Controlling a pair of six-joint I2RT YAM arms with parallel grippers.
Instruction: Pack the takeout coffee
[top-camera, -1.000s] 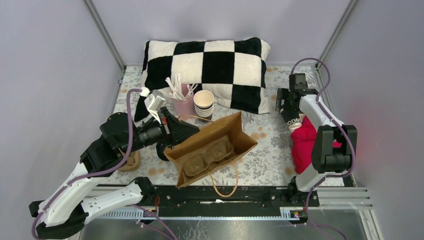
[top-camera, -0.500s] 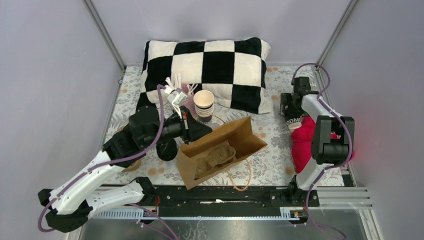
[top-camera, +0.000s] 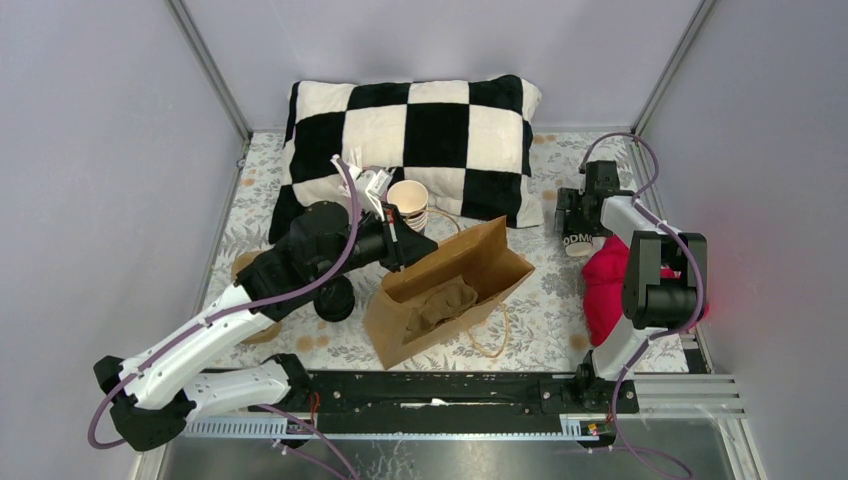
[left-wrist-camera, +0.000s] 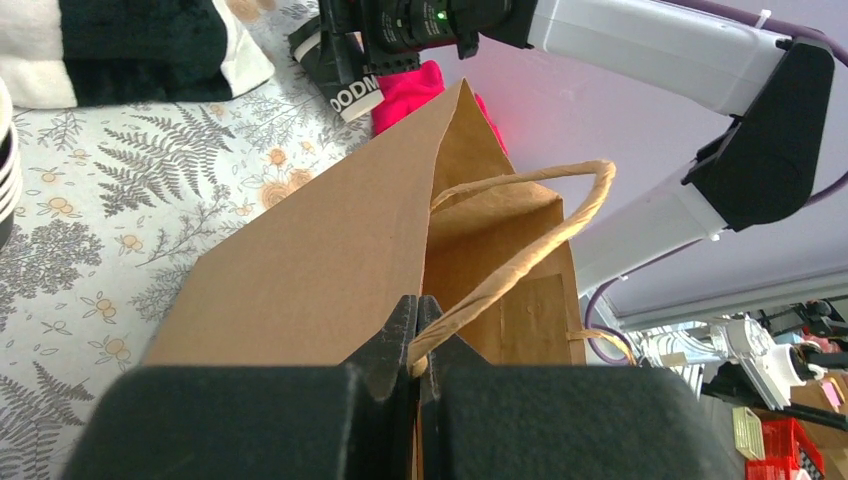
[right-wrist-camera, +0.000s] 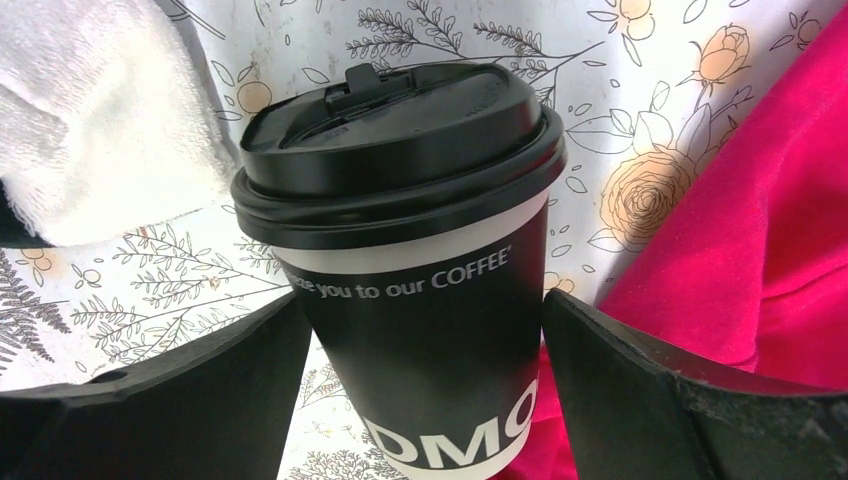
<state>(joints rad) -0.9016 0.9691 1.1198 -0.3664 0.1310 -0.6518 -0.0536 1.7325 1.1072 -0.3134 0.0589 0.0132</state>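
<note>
Our right gripper straddles the takeout coffee, one black finger close against each side of the cup wall, below the round black lid. The jaws stand far apart, yet we cannot tell whether they press on the cup or merely flank it. We find the cup at the far right of the floral table mat, just beside the right-hand corner of the checkered pillow and against the red cloth, well apart from the bag. Its lid is on, so its contents are hidden from us, and we cannot say whether it stands upright or leans. Our left gripper is closed tight at the rim of the brown paper bag, with the twisted paper handle coming out from between its fingers. The bag's mouth gapes toward the overhead camera, and inside we see one thing, a tan moulded-pulp cup carrier, down near the bottom. The bag's other handle loops down its near side onto the mat. Just behind the bag, a stack of lidless paper cups with cream insides stands in front of the pillow.
</note>
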